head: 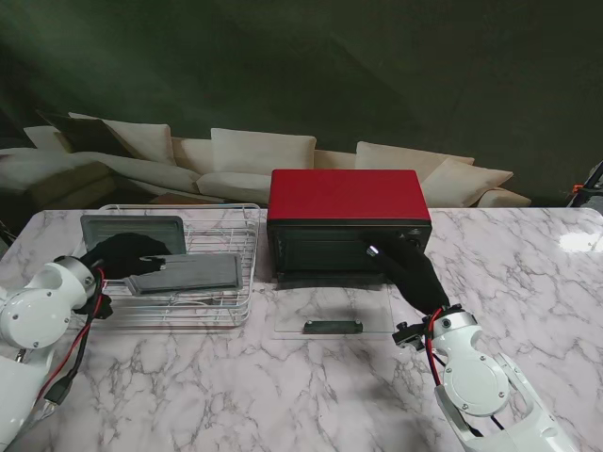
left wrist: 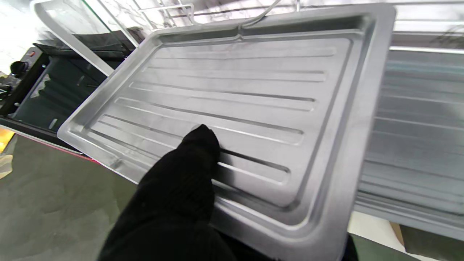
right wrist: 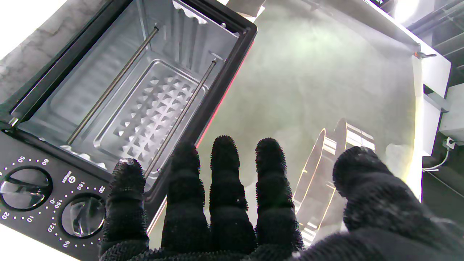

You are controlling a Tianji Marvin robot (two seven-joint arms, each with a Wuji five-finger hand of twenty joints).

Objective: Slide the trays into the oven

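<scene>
Your left hand (head: 127, 254) has its fingers (left wrist: 201, 145) closed on a grey tray (head: 184, 273): the thumb presses on the ribbed face near one edge, and the other fingers are hidden under it. The tray sits tilted over the wire rack (head: 240, 311) on the left of the worktop (head: 330, 377), with a second tray (head: 132, 229) lying farther back in the rack. Your left forearm reaches in from the near left corner. Your right hand (head: 410, 268) holds nothing; its fingers (right wrist: 224, 163) are straight and slightly apart, thumb spread wide, beside the control panel of the red oven (head: 347, 202). The oven door (head: 332, 315) lies open, flat on the worktop.
</scene>
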